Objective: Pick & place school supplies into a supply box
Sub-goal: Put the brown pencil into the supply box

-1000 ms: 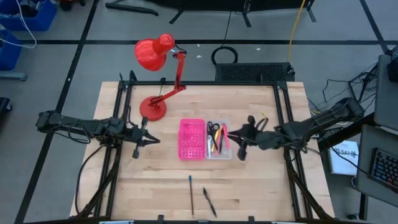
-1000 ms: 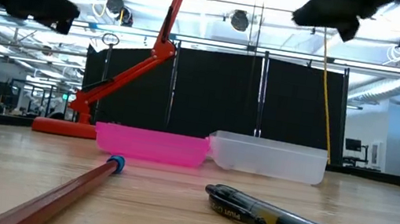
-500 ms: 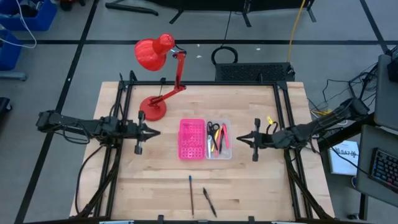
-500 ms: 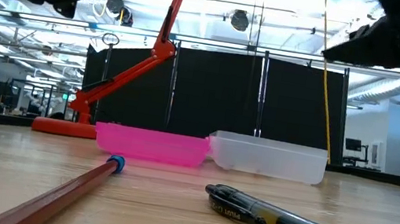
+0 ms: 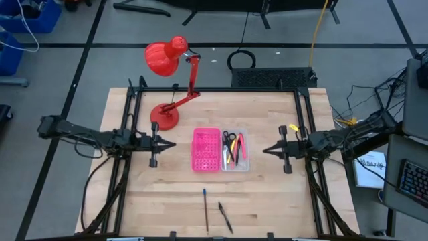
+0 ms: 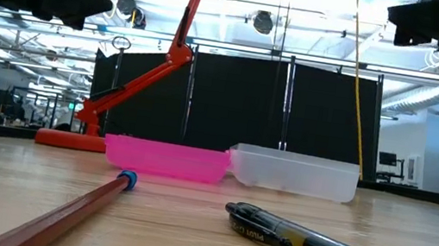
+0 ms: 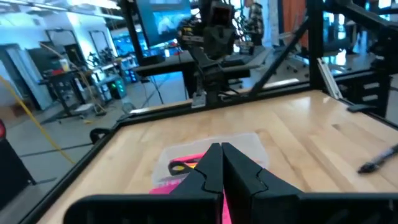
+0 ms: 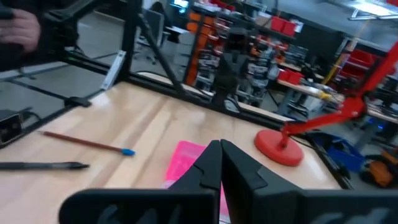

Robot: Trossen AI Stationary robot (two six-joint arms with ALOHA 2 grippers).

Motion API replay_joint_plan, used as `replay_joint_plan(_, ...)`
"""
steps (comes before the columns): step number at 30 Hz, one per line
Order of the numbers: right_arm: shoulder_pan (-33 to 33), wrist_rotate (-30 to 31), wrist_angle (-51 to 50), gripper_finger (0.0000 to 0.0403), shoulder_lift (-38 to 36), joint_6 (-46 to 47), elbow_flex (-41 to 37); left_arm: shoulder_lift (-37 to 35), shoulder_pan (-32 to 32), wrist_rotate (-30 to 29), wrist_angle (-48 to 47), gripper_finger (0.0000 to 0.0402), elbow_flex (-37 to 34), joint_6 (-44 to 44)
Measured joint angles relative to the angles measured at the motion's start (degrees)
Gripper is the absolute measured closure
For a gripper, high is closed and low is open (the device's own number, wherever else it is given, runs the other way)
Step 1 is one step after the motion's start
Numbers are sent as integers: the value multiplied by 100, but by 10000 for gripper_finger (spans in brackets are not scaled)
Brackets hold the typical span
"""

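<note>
The supply box lies open at the table's middle, its pink gridded half [image 5: 206, 149] joined to its clear tray half [image 5: 235, 150]. Black-handled scissors [image 5: 229, 139] and pink and yellow pens [image 5: 237, 150] lie in the clear tray. A brown pencil with a blue end [image 5: 205, 209] and a black pen [image 5: 225, 217] lie on the table near its near edge. My left gripper [image 5: 172, 143] is shut and empty, held in the air left of the box. My right gripper [image 5: 265, 150] is shut and empty, held in the air right of the box. Both point level at the box.
A red desk lamp stands on its round base [image 5: 164, 117] at the far left of the table, its shade [image 5: 162, 57] reaching beyond the far edge. Black frame rails [image 5: 127, 167] run along the table's left and right sides. The pencil [image 6: 85, 208] and pen [image 6: 315, 242] lie close to the low camera.
My right gripper has drawn back from over the clear tray toward the table's right edge and now hangs clear of the box. The box and its contents have stayed where they were.
</note>
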Motion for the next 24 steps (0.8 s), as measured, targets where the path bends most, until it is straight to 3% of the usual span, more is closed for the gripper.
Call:
replay_joint_plan(10, -19, -116, 71, 403, -910, -306, -764, 264, 0, -8, 594, 397, -104, -157)
replay_joint_plan(15, -19, -258, 539, 403, -1216, -390, -1239, 277, 0, -57, 596, 377, -104, -625)
replay_joint_plan(19, -18, -262, 871, 403, -1271, -399, -1494, 286, 2, -810, 642, 367, -78, -1575)
replay_joint_plan(21, -19, -260, 1112, 403, -1267, -414, -1586, 284, 2, -1149, -36, 373, 135, -2134)
replay_joint_plan(24, -19, -261, 1128, 403, -1271, -452, -1600, 461, -110, -1496, -1839, 395, 580, -3140)
